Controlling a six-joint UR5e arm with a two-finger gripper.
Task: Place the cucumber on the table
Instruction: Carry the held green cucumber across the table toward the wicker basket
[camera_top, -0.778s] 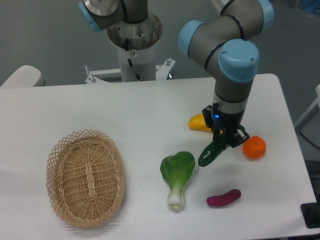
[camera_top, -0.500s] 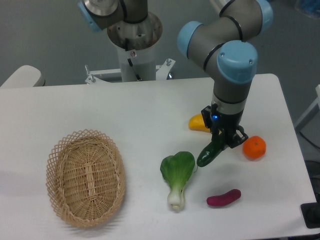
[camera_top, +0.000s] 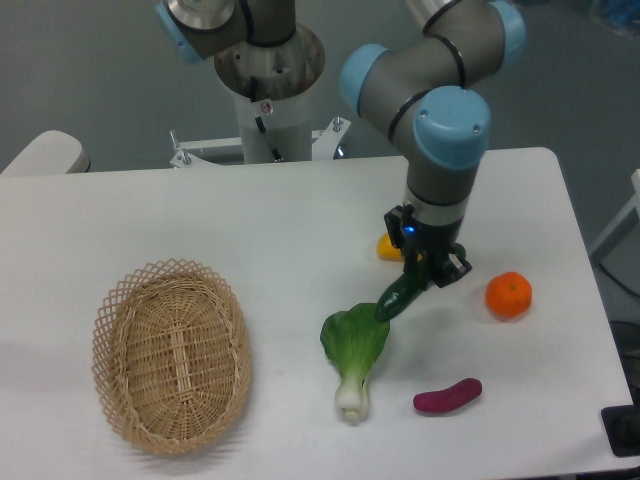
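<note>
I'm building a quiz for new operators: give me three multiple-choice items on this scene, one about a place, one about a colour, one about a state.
1. Where is the wicker basket?
A. the table's left part
B. beside the orange
C. under the arm

2. What colour is the vegetable nearest the front edge on the right?
A. yellow
B. purple
C. white

3. What is the gripper doing?
A. open above the basket
B. shut on the cucumber
C. pressing the orange

Answers: 1 A, it sits on the left of the table. 2 B, the eggplant is purple. 3 B, the fingers clasp the cucumber's upper end.
</note>
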